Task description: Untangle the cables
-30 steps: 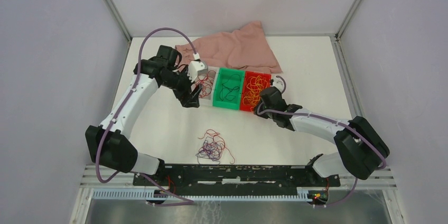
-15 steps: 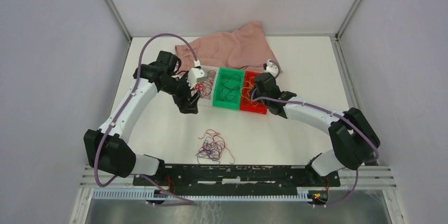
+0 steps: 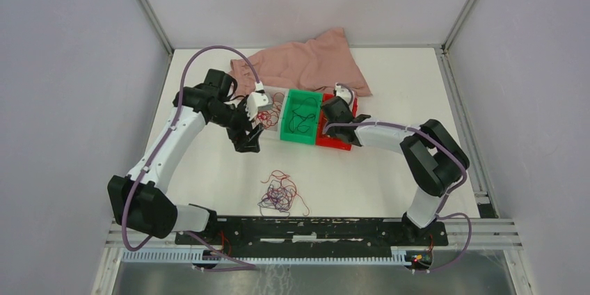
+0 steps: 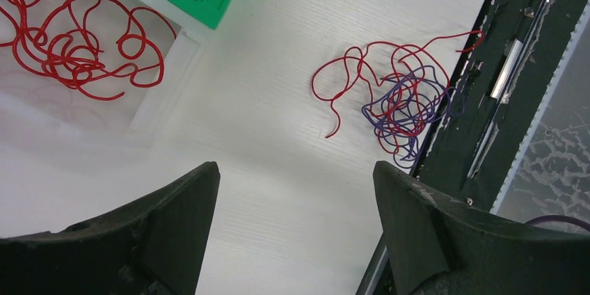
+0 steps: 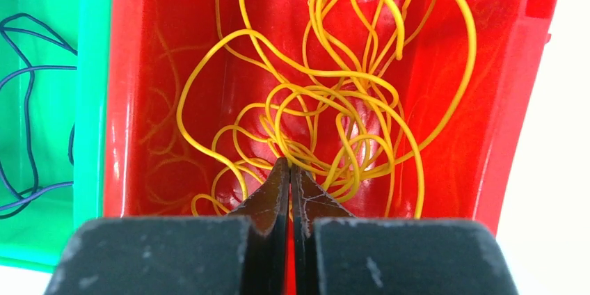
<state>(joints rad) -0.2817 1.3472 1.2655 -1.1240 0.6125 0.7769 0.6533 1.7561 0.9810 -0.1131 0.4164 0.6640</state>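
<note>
The tangled cables, red and dark blue-purple, lie in a loose clump on the white table near the front rail; they also show in the left wrist view. My left gripper is open and empty above bare table, left of the clump and just in front of the white bin. My right gripper is inside the red bin. Its jaws are shut, with the tips among yellow cables, where several loops converge.
Three bins stand in a row: a white bin with red cables, a green bin with dark blue cables, then the red bin. A pink cloth lies behind them. The black rail runs along the front.
My right gripper moved back and left, from in front of the red bin to inside it. My left gripper drifted slightly toward the front rail. The clump on the table has not moved.
</note>
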